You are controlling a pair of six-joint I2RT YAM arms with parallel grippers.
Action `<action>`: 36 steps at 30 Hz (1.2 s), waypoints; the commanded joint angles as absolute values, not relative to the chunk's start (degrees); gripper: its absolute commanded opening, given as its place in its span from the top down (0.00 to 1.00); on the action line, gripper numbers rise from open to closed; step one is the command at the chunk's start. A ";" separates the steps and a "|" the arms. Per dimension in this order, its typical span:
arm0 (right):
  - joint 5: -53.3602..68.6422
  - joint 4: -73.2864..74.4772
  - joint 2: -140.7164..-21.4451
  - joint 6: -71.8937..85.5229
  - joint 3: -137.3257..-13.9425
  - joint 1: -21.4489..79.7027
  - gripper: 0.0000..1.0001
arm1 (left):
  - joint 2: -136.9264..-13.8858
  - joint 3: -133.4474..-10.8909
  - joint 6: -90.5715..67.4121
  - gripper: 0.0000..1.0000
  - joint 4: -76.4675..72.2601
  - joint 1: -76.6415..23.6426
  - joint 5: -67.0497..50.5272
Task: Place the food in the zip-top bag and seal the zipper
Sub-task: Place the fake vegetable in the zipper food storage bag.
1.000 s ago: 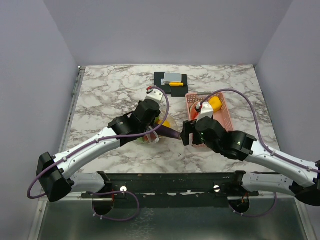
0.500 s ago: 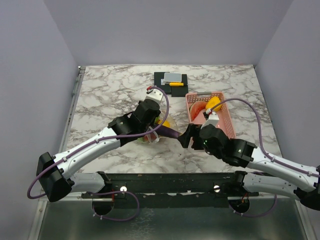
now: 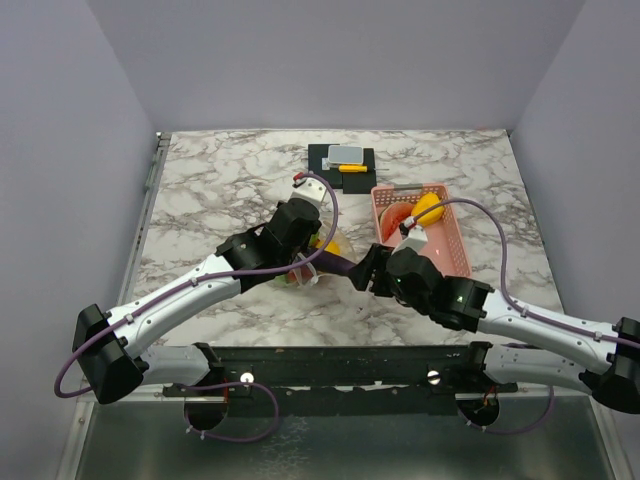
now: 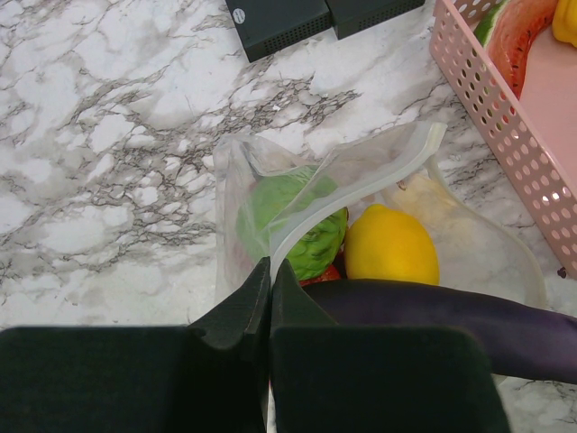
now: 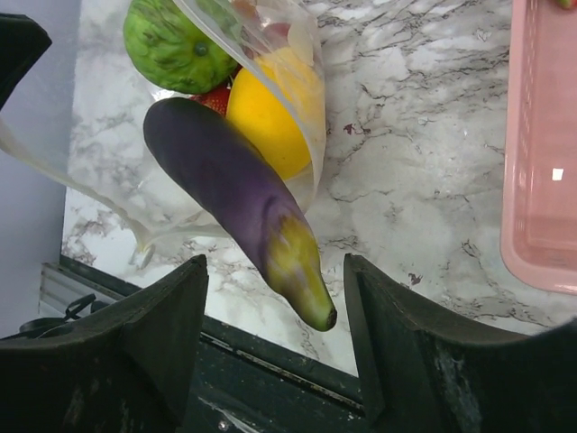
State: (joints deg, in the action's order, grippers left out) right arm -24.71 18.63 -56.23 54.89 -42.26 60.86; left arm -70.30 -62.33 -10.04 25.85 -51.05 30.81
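The clear zip-top bag [image 4: 397, 158] lies open on the marble, and my left gripper [image 4: 270, 271] is shut on its rim strip. Inside are a green fruit [image 4: 302, 225], a yellow lemon [image 4: 392, 245] and a red piece. A purple eggplant [image 5: 230, 180] sticks out of the bag's mouth, its yellow-green tip pointing at my right gripper [image 5: 273, 260]. That gripper is open, with a finger on each side of the tip and not touching it. In the top view the eggplant [image 3: 338, 263] lies between the two grippers, the right gripper [image 3: 366, 270] at its end.
A pink perforated basket [image 3: 455, 245] stands right of the bag and holds a yellow food item [image 3: 428, 208] and a red-and-green slice [image 3: 395, 218]. A yellow-and-grey item on a black base [image 3: 342, 158] sits at the back. The table's front edge is close below the eggplant.
My right arm has moved only a little, at the eggplant's tip. The left arm and the bag have not moved.
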 commanded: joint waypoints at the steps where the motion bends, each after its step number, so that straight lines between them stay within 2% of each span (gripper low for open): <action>1: -25.20 14.11 -57.98 56.64 -40.78 59.79 0.36 | -69.82 -62.14 -10.39 1.00 25.94 -50.90 29.71; 5: -23.81 11.83 -58.59 56.61 -39.83 59.09 0.51 | -69.78 -62.14 -10.38 1.00 25.93 -50.94 29.71; 13: -23.56 10.51 -57.81 53.29 -41.24 58.80 0.98 | -69.76 -62.23 -10.33 1.00 25.93 -50.96 29.41; 26: -13.13 12.94 -62.36 41.43 -50.44 58.79 0.99 | -69.05 -62.40 -9.94 1.00 26.02 -50.90 28.12; 36: -11.17 15.68 -72.97 39.25 -58.58 58.79 0.99 | -67.70 -62.58 -9.67 1.00 25.87 -50.97 25.30</action>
